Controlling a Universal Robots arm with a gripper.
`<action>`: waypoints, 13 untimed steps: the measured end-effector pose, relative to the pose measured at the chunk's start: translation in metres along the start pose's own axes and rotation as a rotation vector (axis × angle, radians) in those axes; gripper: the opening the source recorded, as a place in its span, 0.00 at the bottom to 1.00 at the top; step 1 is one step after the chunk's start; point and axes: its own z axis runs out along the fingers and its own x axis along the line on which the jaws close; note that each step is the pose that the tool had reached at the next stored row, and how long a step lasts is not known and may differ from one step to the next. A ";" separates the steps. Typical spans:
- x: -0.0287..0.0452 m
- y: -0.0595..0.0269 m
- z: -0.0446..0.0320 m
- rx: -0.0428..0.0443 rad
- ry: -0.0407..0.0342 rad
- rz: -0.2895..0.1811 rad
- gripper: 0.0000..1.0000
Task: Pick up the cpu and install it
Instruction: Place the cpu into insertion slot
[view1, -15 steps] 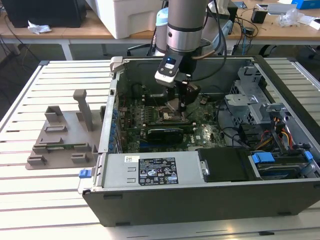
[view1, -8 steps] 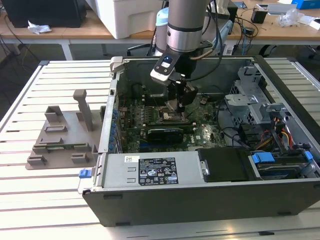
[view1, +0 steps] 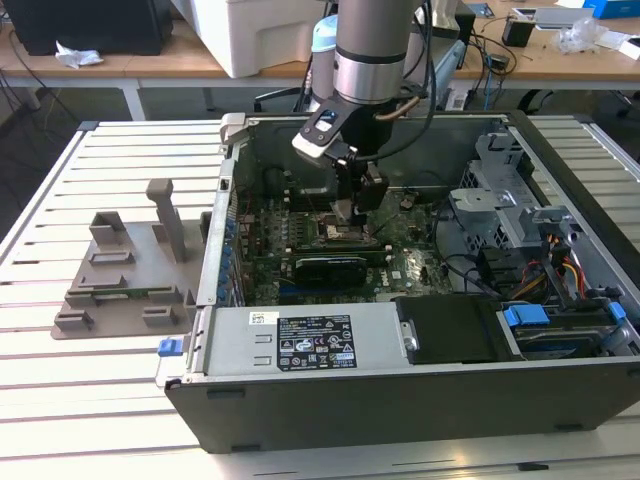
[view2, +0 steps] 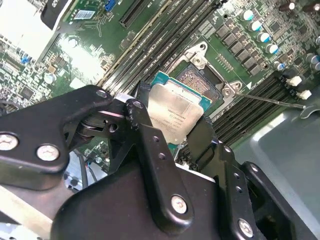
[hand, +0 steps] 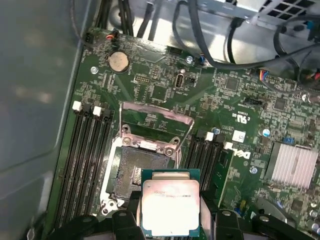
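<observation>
In the exterior view, an open computer case (view1: 400, 410) is seen lying on a white slatted tabletop (view1: 60, 400), filling the centre and right of the frame. The arm (view1: 372, 50) is seen reaching down into the case from the upper centre of the frame, and the hand (view1: 352, 205) is held just above the green motherboard (view1: 300, 272). A grey plastic tray (view1: 120, 270) is set on the tabletop at the exterior view's left, well apart from the hand.

In both wrist views the cpu (view2: 175, 117) is gripped by its edges between the two black fingers (view2: 142, 125) of the hand, which is closed on it. Its silvery metal top is turned toward the cameras, and a thin green rim is shown around it.

In the first wrist view the cpu (hand: 171, 207) is held at the open black-framed socket (hand: 137, 172), with one edge overlapping the socket's frame. Whether the two are touching cannot be told. The socket's metal retaining plate (hand: 156, 117) is seen folded back, clear of the socket. Rows of black memory slots (hand: 85, 150) are ranged on either side of the socket. A round coin battery (hand: 119, 61) and a finned silver heat sink (hand: 292, 162) are mounted elsewhere on the board, well apart from the cpu.
</observation>
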 end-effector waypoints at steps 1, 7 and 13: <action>0.0000 0.0000 0.0000 0.0004 0.0000 0.009 0.55; 0.0000 0.0000 0.0001 0.0049 0.0013 0.115 0.55; 0.0000 0.0000 0.0001 0.0076 0.0022 0.178 0.55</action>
